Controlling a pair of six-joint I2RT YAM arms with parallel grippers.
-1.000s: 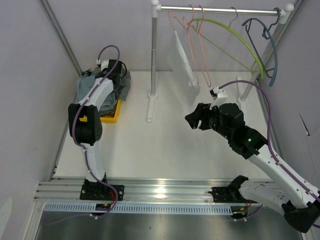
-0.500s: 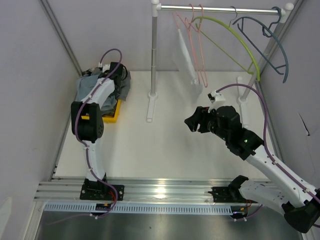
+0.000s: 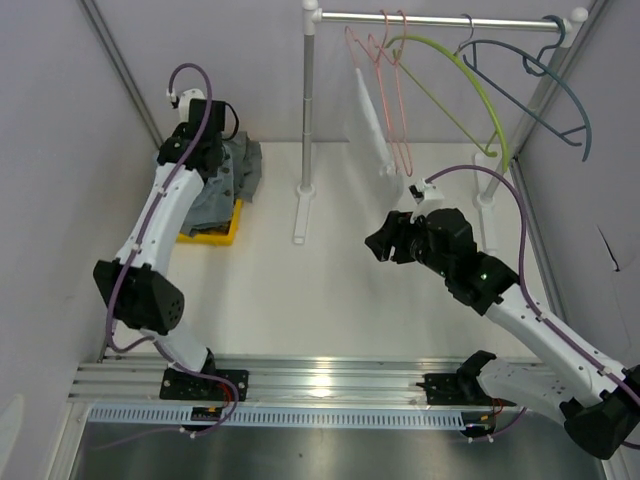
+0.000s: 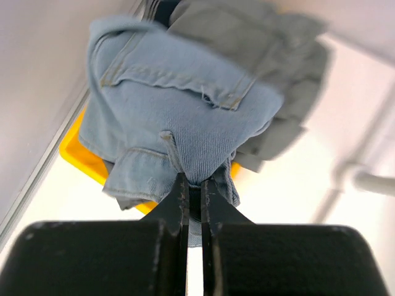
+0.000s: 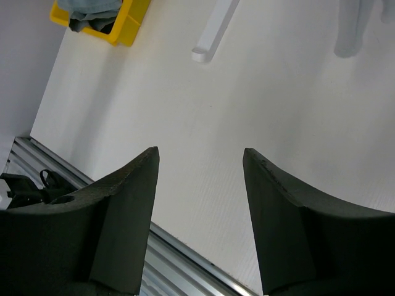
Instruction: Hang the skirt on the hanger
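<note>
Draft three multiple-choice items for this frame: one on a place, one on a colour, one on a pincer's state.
1. Where does the bin sit on the table?
A. at the near edge, between the arm bases
B. at the far left side
C. under the right foot of the rack

2. What colour is the bin?
A. yellow
B. green
C. red

3. How is the right pincer?
A. shut on a hanger
B. shut on the bin's rim
C. open, holding nothing

Key:
1 B: the top view shows it far left, by the wall.
2 A: its rim shows yellow under the clothes.
3 C: its jaws stand apart over bare table; only the left pincer is shut, on the skirt.
</note>
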